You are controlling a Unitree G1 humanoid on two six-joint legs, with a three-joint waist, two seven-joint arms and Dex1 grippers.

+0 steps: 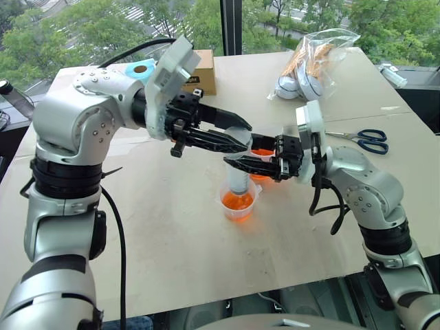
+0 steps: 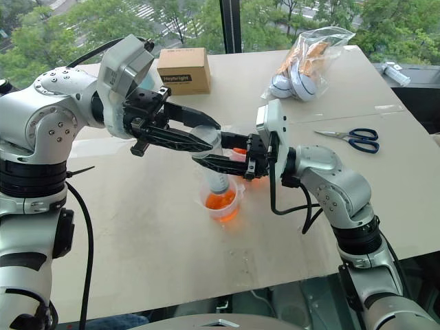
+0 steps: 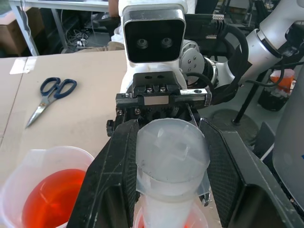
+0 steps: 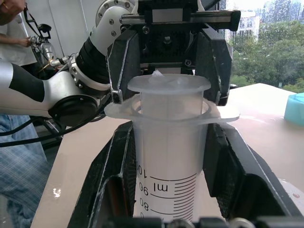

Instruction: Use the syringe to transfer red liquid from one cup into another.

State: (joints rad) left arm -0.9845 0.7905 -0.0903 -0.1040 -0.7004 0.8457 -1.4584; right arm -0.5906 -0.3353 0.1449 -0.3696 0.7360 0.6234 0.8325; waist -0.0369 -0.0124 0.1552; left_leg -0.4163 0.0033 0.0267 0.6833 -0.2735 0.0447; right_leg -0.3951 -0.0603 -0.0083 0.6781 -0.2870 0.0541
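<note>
Where syringe (image 1: 238,180) stands in cup (image 1: 238,203): scissors (image 1: 363,139), box (image 1: 201,71), bag (image 1: 315,62) apart.

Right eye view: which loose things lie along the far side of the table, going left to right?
Cardboard box → clear bag of odds and ends → blue-handled scissors.

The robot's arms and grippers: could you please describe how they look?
Both arms have glossy silver-grey shells with black joint bands and loose black cables. The left gripper and right gripper each have two black fingers and carry a white camera housing at the wrist.
</note>
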